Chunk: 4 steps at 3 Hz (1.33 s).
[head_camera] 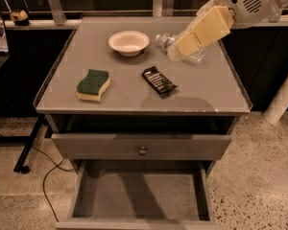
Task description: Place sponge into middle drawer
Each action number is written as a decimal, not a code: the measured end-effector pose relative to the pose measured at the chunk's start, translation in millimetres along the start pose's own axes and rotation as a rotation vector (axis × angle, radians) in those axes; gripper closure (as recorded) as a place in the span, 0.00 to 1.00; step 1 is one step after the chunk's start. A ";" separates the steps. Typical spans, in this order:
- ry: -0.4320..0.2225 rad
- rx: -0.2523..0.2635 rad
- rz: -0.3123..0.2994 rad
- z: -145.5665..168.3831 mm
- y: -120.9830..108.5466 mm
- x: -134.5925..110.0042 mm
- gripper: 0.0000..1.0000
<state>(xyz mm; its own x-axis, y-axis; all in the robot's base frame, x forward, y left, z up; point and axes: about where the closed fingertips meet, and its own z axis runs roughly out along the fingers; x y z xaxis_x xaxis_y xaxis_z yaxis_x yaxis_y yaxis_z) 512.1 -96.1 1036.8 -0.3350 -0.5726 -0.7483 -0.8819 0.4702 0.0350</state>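
The sponge (pixel 93 84), pale yellow with its dark green face up, lies flat on the left part of the grey cabinet top (pixel 206 92). The middle drawer (pixel 139 195) is pulled out below, with its flat grey floor bare. My gripper (pixel 180 49) hangs above the back right of the top, pointing down and left, well to the right of the sponge and apart from it. It holds nothing that I can see. It covers part of a plastic bottle.
A white bowl (pixel 128 42) stands at the back centre. A clear plastic bottle (pixel 196 55) lies behind my gripper. A black snack wrapper (pixel 159 80) lies mid-top. A drawer front with a round knob (pixel 142 151) sits above the open drawer. A white post (pixel 283 99) stands at right.
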 end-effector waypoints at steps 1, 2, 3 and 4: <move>-0.045 0.009 0.064 15.2 3.6 -6.5 0.00; -0.073 0.063 0.167 46.2 5.2 -17.0 0.00; -0.019 0.149 0.221 68.0 6.8 -22.3 0.00; 0.079 0.228 0.226 86.2 17.0 -30.0 0.00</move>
<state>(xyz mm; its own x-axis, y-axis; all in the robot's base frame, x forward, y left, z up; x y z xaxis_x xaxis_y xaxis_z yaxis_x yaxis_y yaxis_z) 535.7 -13.0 1002.8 -0.5465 -0.4827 -0.6843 -0.6884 0.7243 0.0388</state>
